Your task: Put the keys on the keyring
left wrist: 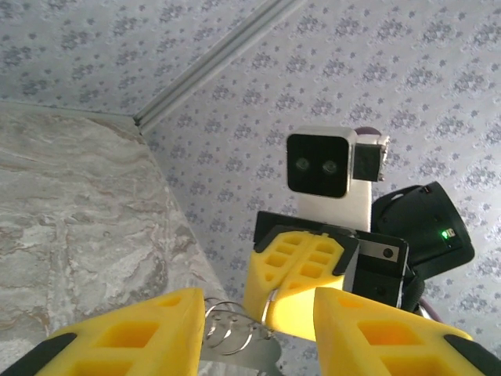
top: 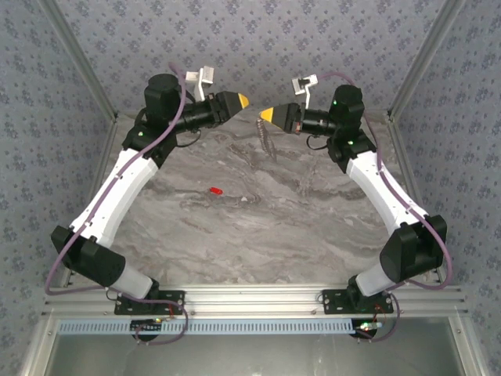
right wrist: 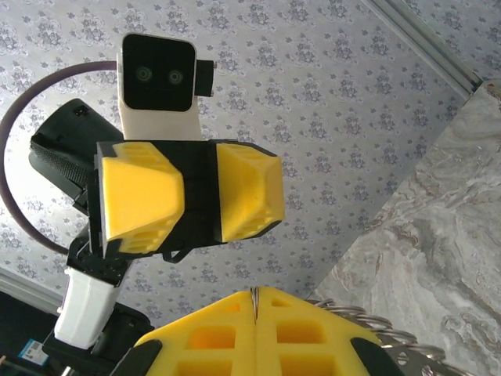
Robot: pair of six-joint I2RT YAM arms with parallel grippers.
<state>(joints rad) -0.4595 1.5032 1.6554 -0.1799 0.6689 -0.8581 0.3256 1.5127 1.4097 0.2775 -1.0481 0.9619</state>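
R hand (top: pixel 264 115) pinching keyring (top: pixel 268 138), mid-air; L hand (top: pixel 241 100) spread, empty, facing it; red key (top: pixel 216 190) on table (top: pixel 297 223).

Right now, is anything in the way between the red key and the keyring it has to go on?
Nothing visible lies between them. The key sits alone on the table; the keyring hangs at the far end from the shut right tool, with the left tool close beside it.
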